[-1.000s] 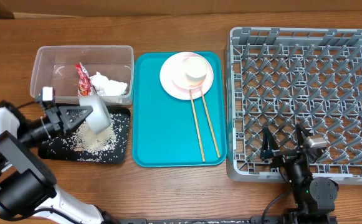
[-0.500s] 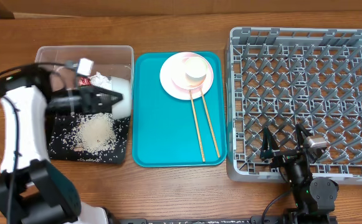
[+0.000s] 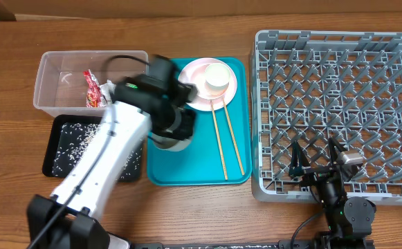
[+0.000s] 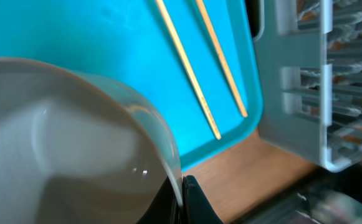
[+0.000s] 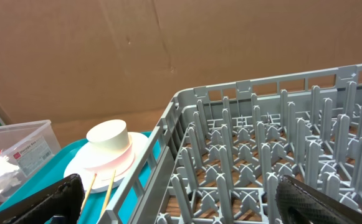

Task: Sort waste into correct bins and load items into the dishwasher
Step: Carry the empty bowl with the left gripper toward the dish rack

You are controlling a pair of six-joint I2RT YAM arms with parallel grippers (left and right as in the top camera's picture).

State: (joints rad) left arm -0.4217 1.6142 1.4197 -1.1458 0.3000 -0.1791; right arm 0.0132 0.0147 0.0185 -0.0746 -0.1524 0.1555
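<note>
The bowl (image 4: 62,143) was held in the air over the left half of the teal tray (image 3: 187,169), a little left of the centre of the overhead view. The left gripper (image 4: 182,202) had its jaws pressed together on the bowl's thin rim, one finger inside and one outside, as the left wrist view showed at its bottom edge. The bowl looked stiff, smooth and glossy, and it seemed to be empty, so I judge it was light but slippery. A pinch at one point of the rim could let it swing or slide out if the arm moved quickly. If it is ceramic and not metal, which I cannot tell, a knock on the rack (image 3: 257,104) at the right of the frame could chip it. The rim is the only good place to hold, because the wall is too wide and round. The right gripper (image 3: 316,164) rested at the lower right with jaws wide apart, holding nothing. The chopsticks (image 3: 227,138) lay on the tray, beside the bowl.
</note>
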